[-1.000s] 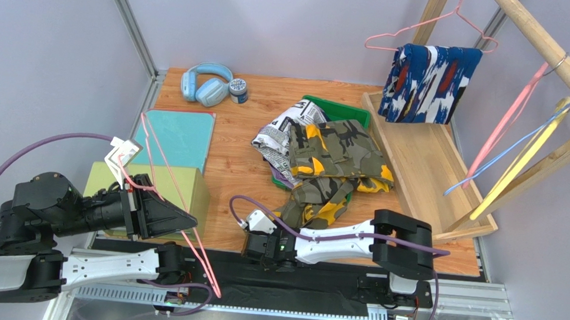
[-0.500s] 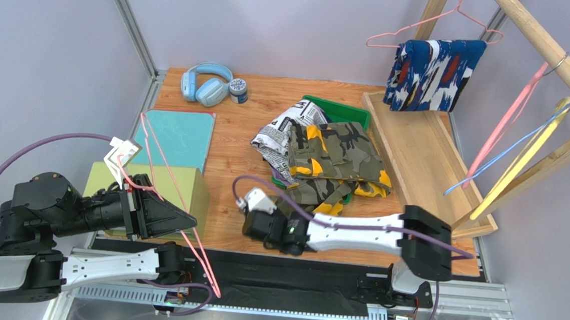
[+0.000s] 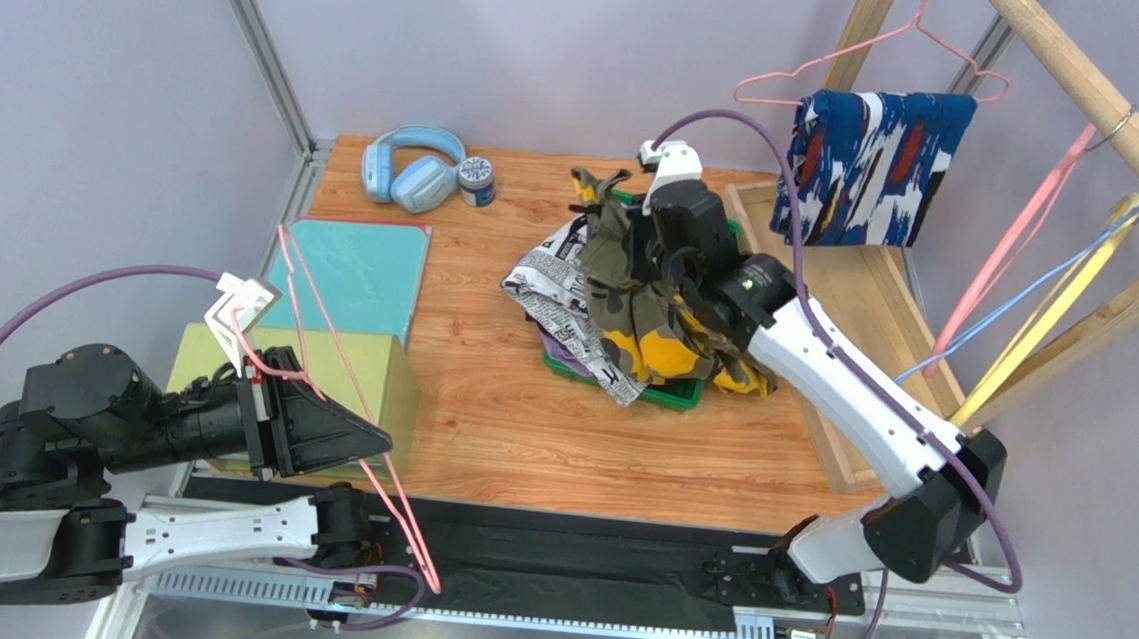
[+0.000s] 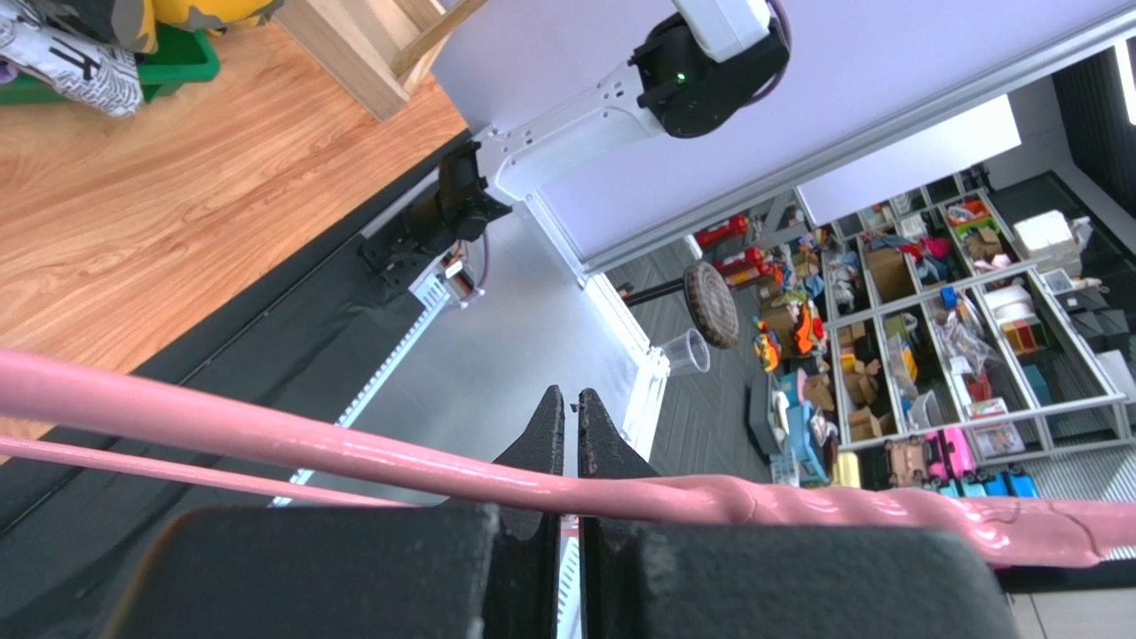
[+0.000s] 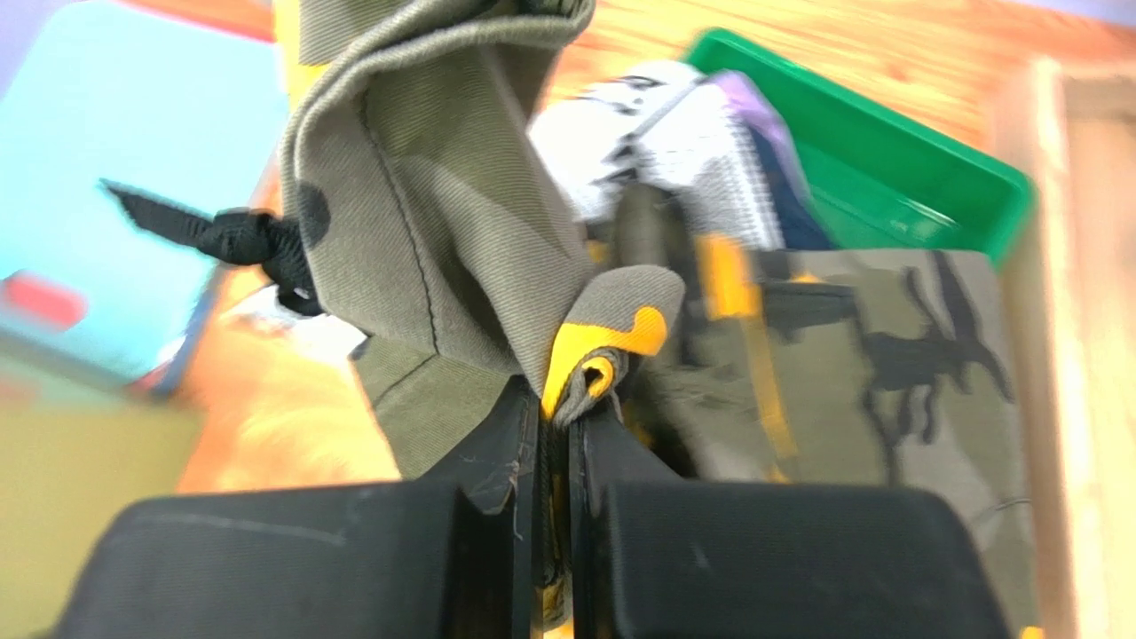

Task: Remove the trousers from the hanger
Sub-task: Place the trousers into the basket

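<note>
Your right hand [image 5: 552, 406] pinches one thin fold of camouflage trousers [image 5: 440, 213], left hand [image 4: 570, 426] pinches pink hanger [image 4: 267, 433]; fold may slip.

Pale lilac walls [image 3: 580, 50] enclose a wood-grain counter [image 3: 494, 405], with a metal post [image 3: 256, 42] at the left corner. The left wrist view shows a grey floor [image 4: 714, 413], a round stool [image 4: 711, 304] and shelves [image 4: 934, 346] of cluttered bins.

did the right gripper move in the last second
Yes. The right gripper swung away from the near edge, far across to above the green tray, and is shut on the camouflage trousers.
</note>
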{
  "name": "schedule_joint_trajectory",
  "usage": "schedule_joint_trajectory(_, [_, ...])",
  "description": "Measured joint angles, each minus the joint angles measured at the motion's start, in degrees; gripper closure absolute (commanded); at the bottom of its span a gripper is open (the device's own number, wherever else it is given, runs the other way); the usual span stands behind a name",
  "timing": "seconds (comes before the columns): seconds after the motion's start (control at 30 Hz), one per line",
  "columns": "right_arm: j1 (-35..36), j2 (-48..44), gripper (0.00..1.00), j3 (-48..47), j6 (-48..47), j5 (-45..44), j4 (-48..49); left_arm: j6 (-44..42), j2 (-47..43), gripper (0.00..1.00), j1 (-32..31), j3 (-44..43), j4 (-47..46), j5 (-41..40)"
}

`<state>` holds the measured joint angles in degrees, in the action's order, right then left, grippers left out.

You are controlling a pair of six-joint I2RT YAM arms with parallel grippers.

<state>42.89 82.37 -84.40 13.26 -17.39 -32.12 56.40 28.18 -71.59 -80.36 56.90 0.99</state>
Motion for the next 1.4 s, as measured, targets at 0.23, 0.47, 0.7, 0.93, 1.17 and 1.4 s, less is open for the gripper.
schedule_joint_trajectory(0.23, [-9.4, 12.6, 1.0, 2.1, 0.9, 1.7, 3.3, 0.0, 0.0, 1.0, 0.0, -0.3, 0.2, 0.1])
schedule_joint_trajectory(0.47, [-10.0, 22.3, 0.41, -0.3, 2.9, 1.5, -0.5, 0.1, 0.3, 1.0, 0.0, 0.0, -0.5, 0.8])
schedule_joint_trajectory(0.7, [-9.1, 17.2, 0.11, -7.0, 2.6, -1.1, -13.9, 0.1, 3.5, 1.0, 0.0, 2.5, -3.6, 2.0])
schedule_joint_trajectory(0.93, [-1.6, 5.4, 0.08, -10.3, 3.0, -8.9, -26.7, -0.2, 7.9, 1.0, 0.0, 3.8, -5.2, 2.0])
schedule_joint_trajectory(1.17, [6.2, -11.4, 0.08, -1.9, 5.4, -11.0, -32.3, -1.0, 12.1, 1.0, 0.0, 3.7, -6.9, 2.3])
schedule_joint_trajectory(1.4, [17.3, -25.4, 0.29, 7.0, 10.3, 1.7, -31.0, -1.7, 15.8, 1.0, 0.0, 3.7, -10.1, 4.3])
